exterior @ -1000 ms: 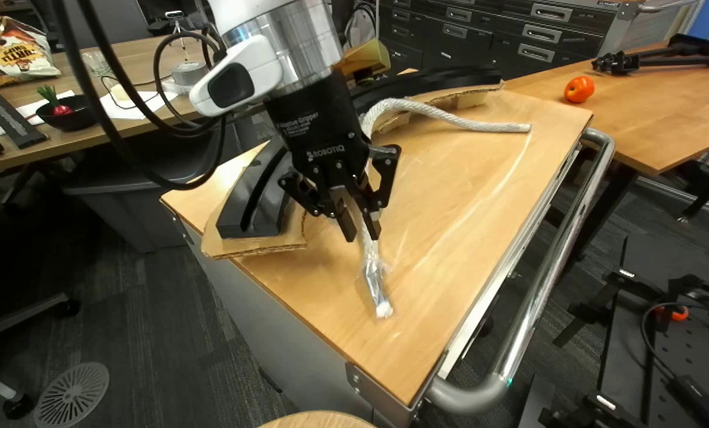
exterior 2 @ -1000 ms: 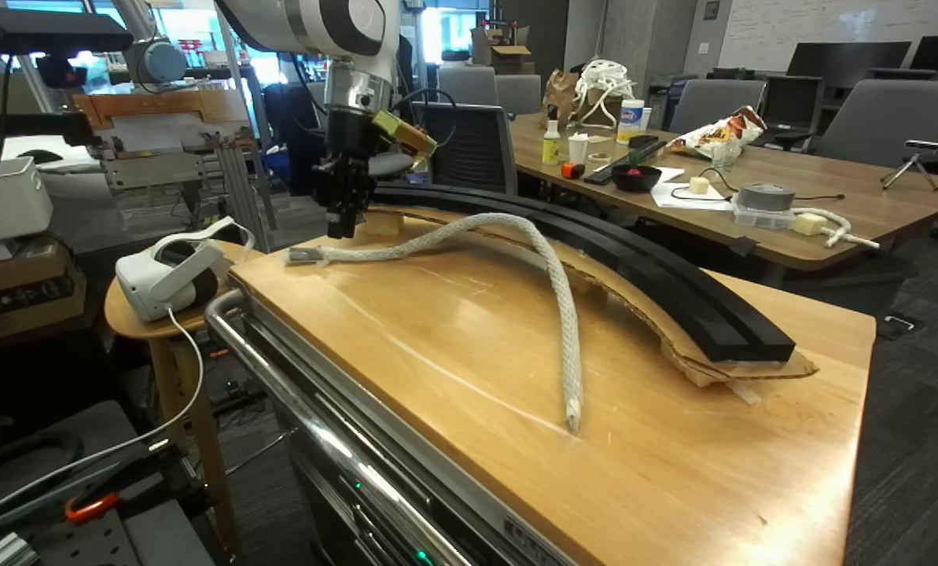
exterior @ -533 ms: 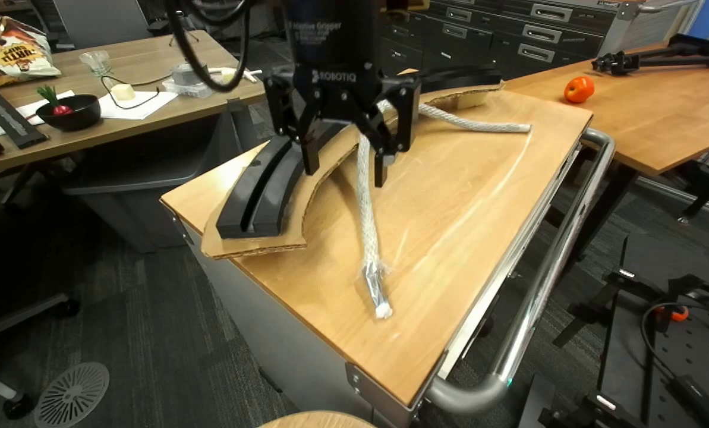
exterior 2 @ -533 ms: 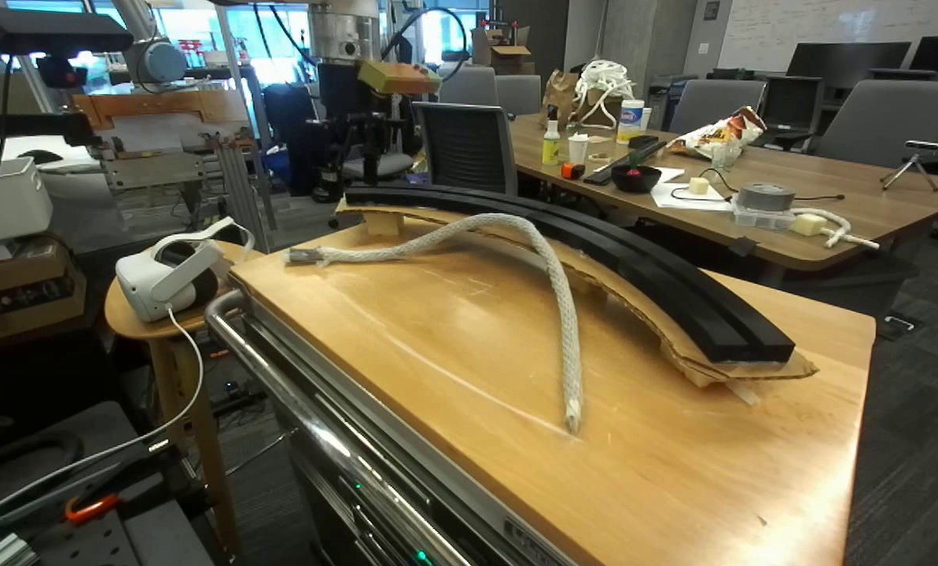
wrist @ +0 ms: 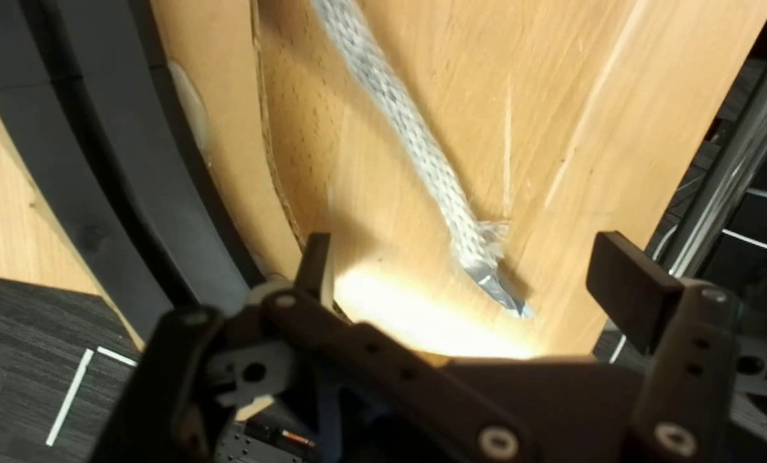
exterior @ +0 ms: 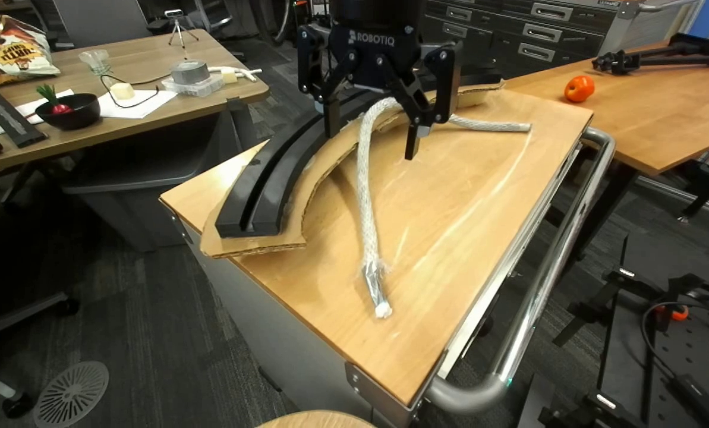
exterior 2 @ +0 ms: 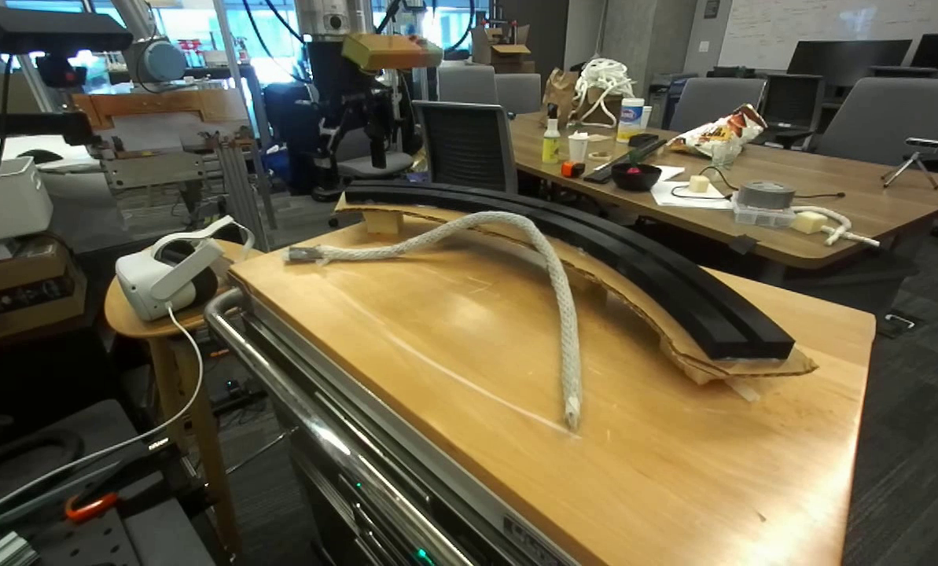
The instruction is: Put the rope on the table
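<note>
Claw (exterior: 372, 142) risen since second ago, fingers (exterior: 412, 145) spread wider, now far apart; rope (exterior: 365, 196) lies on table (exterior: 449, 202) below claw, apart from it; claw hides stretch of rope and middle of black curved strip (exterior: 283, 178) in exterior view; rope's far part cut off in wrist view; arm (exterior 2: 319, 20) above claw cut off at top in both exterior views

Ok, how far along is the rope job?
Done: the rope lies on the table, both ends down on its top. In hand: nothing; the gripper is wide open. Left: probably just moving the gripper clear, since it hangs above the rope.
</note>
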Controlling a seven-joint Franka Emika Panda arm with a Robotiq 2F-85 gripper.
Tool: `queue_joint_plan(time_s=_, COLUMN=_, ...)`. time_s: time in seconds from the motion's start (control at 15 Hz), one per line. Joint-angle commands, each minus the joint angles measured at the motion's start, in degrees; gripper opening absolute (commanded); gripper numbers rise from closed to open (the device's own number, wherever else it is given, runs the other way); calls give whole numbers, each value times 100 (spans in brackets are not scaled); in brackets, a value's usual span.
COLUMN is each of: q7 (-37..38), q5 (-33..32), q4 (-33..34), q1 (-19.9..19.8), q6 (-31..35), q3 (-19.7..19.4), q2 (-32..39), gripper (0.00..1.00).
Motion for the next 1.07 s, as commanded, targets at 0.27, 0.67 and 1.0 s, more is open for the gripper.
queue_joint_plan(time_s=0.27, q7=1689, q5=-999, q4=-97, q1=-197, q6=455, q3=-464, q2=184, gripper=100)
queue_joint_plan(time_s=0.67, q7=2174, q5=-1279, q4=-466, q1=-486, q6=1679, q3=-856, q2=60, gripper=100)
queue_joint_plan(time_s=1.0, q7=2100, q5=-1255, q4=-152, q1=-566, q6=1795, q3=-919, q2=423, gripper=49)
